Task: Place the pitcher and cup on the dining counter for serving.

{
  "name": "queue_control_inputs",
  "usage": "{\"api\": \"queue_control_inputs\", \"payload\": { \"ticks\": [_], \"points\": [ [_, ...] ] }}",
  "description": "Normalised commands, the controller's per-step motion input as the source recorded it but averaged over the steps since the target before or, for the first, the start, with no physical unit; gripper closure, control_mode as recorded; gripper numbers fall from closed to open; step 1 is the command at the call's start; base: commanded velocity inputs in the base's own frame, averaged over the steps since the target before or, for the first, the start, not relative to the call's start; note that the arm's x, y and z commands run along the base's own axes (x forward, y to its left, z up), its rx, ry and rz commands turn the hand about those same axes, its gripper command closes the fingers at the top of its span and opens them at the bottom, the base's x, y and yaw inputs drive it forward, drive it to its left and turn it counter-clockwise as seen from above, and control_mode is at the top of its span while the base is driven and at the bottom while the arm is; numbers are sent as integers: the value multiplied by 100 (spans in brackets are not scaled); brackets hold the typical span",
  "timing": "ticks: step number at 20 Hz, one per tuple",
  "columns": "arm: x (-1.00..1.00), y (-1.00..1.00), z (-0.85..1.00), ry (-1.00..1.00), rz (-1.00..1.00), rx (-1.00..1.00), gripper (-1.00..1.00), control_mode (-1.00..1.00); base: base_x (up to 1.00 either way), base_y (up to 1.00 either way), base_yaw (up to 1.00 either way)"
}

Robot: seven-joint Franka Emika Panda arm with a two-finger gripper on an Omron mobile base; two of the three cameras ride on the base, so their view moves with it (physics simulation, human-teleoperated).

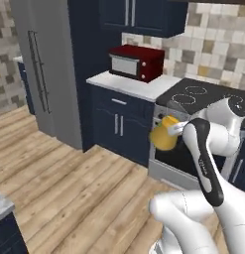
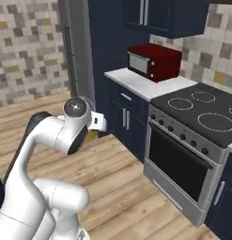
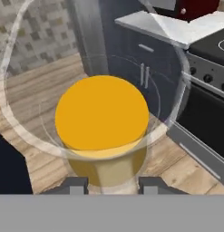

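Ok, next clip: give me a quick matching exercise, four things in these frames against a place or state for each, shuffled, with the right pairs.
Things:
1. pitcher
2. microwave
3. stove
4. gripper

Places or states:
A. dark red, standing on the white counter
B. shut on the glass, carried in the air
C. clear glass with amber-yellow inside, held above the wood floor
D. black top with ring burners, oven door below

Pairs: 1-C, 2-A, 3-D, 4-B
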Motion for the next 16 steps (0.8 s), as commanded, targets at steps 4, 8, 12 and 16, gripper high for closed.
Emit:
{"api": "queue_control_inputs", "payload": {
  "ticks": [4,8,12,16],
  "points": [
    [0,0,0,0,0,0,100,100,0,18,91],
    [0,0,0,0,0,0,100,100,3,15,89],
    [0,0,0,0,0,0,100,100,31,29,77],
    [0,0,0,0,0,0,100,100,69,52,62]
  ]
}}
